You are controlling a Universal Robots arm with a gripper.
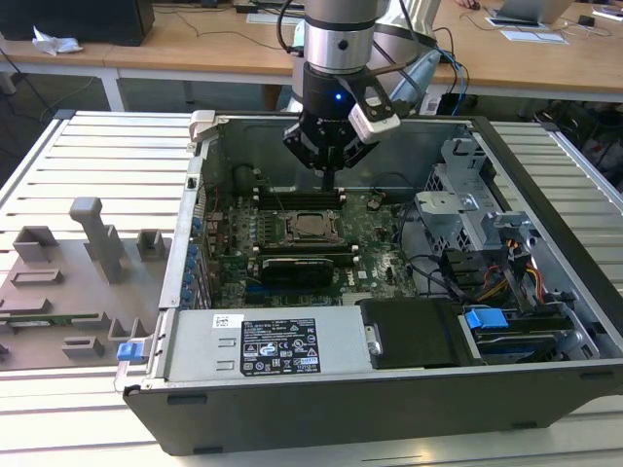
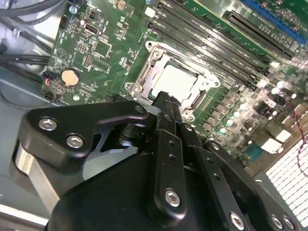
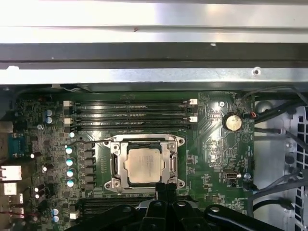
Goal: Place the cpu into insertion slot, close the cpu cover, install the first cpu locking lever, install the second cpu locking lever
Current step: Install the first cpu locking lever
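One claw [image 1: 329,181], clenched and empty, is hovering in the exterior view, with the insertion slot [image 1: 291,227] just below its tip. In the second wrist view the cpu [image 2: 174,83] is sitting seated just beyond that tip. In the first wrist view the cpu cover [image 3: 117,163] is lying around the chip; a sideways slip could be gouging the motherboard [image 3: 211,159].

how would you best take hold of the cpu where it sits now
By two opposite edges, from straight above: the cpu lies flat, top face up. As it sits, the cpu cover seems to frame it and overlap those edges, leaving just the flat top exposed, so a pinch would likely need the cover lifted first.
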